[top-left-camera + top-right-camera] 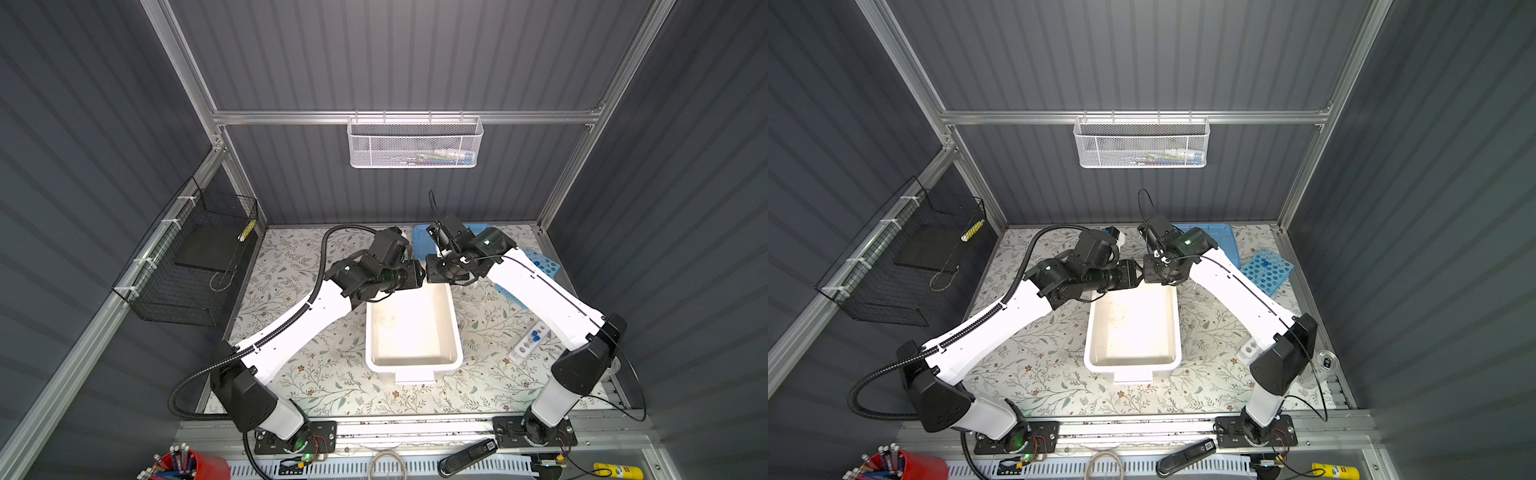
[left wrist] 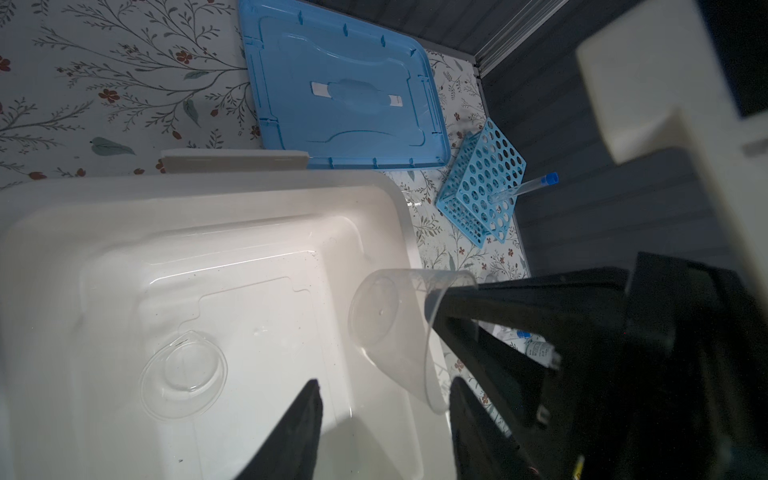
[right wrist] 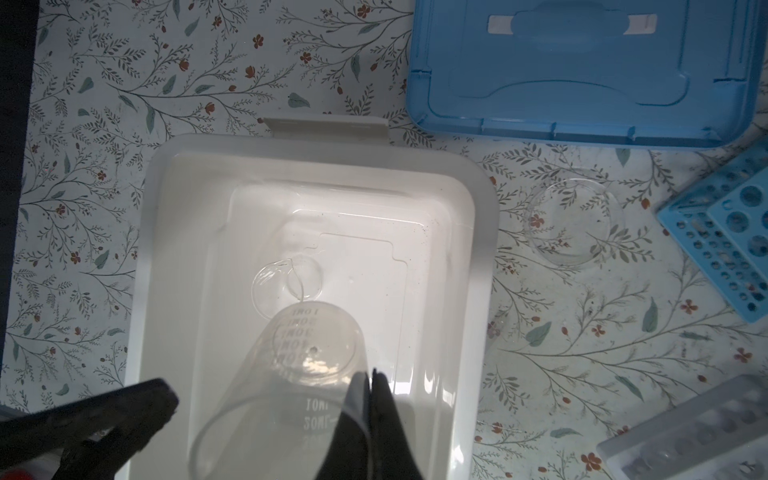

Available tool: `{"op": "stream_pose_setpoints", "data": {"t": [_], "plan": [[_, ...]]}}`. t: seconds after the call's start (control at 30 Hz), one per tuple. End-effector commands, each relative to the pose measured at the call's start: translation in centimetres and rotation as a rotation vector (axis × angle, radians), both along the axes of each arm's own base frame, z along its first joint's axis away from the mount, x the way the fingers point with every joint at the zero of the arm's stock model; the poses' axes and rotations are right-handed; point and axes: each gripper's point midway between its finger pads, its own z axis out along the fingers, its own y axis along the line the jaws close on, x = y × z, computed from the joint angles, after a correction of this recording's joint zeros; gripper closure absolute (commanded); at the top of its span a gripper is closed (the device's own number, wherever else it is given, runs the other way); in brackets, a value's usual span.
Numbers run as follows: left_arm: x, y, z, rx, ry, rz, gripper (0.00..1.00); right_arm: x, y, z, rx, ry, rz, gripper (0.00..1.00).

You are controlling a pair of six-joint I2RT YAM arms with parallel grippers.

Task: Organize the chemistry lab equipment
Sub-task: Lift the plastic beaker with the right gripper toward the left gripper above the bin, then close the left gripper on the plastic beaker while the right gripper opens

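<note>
Clear beaker (image 3: 291,374) wall-pinched between right fingers (image 3: 388,419) above white tub (image 3: 153,291); left fingers (image 2: 299,424) spread.

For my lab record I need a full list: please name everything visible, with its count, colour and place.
white tub: one, white, open, table centre
lid: one, blue, flat on table behind the tub
many-holed rack: one, sky-blue, table's far right
capped tube: one, clear, blue cap, in that rack
small rack: one, white, table's near right, holding blue-capped tubes
held beaker: one, clear, tilted above the tub
small beaker: one, clear, upright inside the tub
dish: one, clear, on table between tub and many-holed rack
mesh basket: one, white, back rail
wire basket: one, black, left wall
cup of pens: one, red, front left
left pincer: one, black, open, near the held beaker's rim
right pincer: one, black, shut on the held beaker's wall
</note>
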Motion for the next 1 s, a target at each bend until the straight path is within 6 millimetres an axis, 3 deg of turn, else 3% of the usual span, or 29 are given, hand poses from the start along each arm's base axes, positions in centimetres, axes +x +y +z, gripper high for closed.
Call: {"op": "stream_pose_setpoints", "data": {"t": [0.0,0.7,0.97], "plan": [[0.5,-0.2,-0.1,-0.005,0.0,0.01,0.53,0.2,0.7,0.3,0.007,-0.007,0.003,0.95],[1.7,-0.7,-1.4,0.038,0.015,0.036,0.76,-0.4,1.6,0.8,-0.004,-0.031,0.005,0.89],[2.1,-1.2,-1.1,0.028,0.011,0.034,0.91,-0.7,3.0,1.4,0.038,-0.032,0.029,0.86]]}}
